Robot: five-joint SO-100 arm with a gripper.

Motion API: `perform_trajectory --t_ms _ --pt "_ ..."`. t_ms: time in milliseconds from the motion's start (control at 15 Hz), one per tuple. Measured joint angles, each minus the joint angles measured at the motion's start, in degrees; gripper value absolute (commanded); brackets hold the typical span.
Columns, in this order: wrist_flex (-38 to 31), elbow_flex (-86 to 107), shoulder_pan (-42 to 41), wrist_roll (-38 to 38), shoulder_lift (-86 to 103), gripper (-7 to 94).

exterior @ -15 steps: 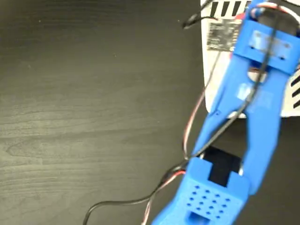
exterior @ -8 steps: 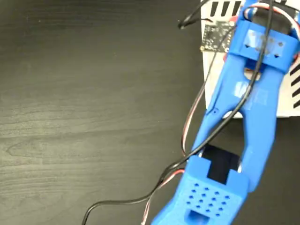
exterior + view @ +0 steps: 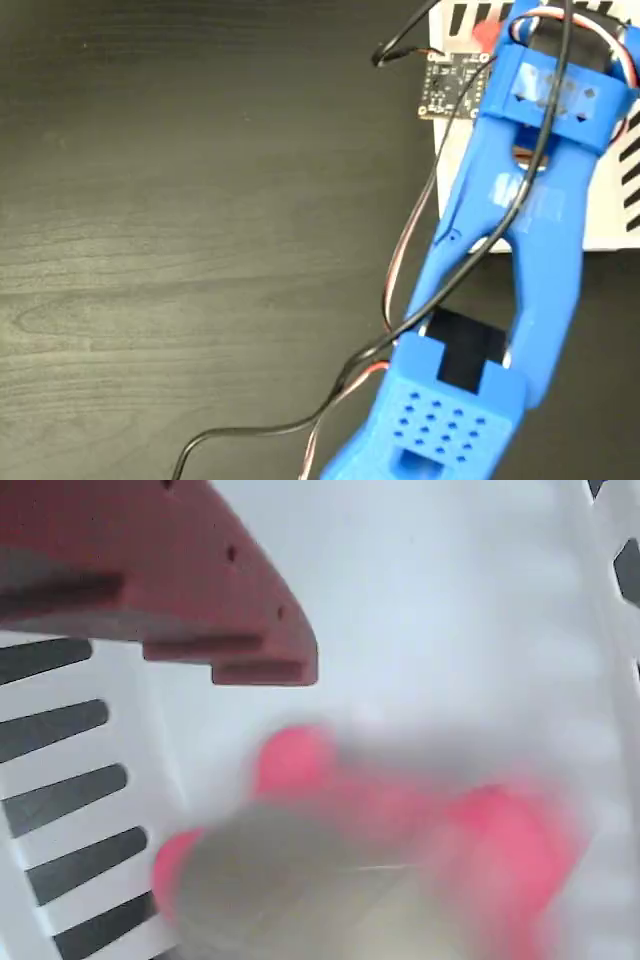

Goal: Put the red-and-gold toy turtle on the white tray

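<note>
Reading the fixed view from its left, we found only bare dark table (image 3: 180, 250) across most of the width, with a black cable (image 3: 300, 425) trailing over it toward the arm. Further right stood the blue arm (image 3: 510, 250), slanting up from the bottom edge to the top right corner, where it reached over the tray (image 3: 615, 215); a small circuit board (image 3: 447, 84) hung at the wrist, just over the tray's left edge. The arm hid part of the tray there, and of the turtle we could make out only a small red patch beside the wrist at the top, too little to place it exactly. In the wrist view, again from the left, the tray's (image 3: 430, 600) striped edge ran down the side, one brownish-red finger (image 3: 170, 580) jutted in from the upper left, and below and to its right lay the turtle (image 3: 350, 870), blurred, its pale shell low in the picture with pink-red feet and head spreading toward the right. It showed wholly against the tray's white floor, inside the striped rim, so we judged it was over the tray, probably brought there for release. We could not tell whether it rested on the floor or hung above it. Only one finger showed, clear of the turtle, so we could not tell whether the claw was apart or gripping.
</note>
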Motion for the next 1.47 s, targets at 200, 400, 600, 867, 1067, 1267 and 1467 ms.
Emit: perform_trajectory --t_ms 200,400,600,867,1067,1267,1467 --pt "-0.18 1.67 -0.09 -0.35 3.16 35" --pt "-5.01 4.57 -1.14 3.96 10.37 0" --pt "-15.29 18.98 -5.54 12.13 24.61 0" --pt "-37.79 48.34 -14.85 16.79 47.72 0" --pt "-48.87 72.51 -24.26 16.44 64.86 0" --pt "-52.47 93.96 -29.62 16.44 81.3 0" --pt "-48.25 107.67 -30.06 16.26 96.24 0"
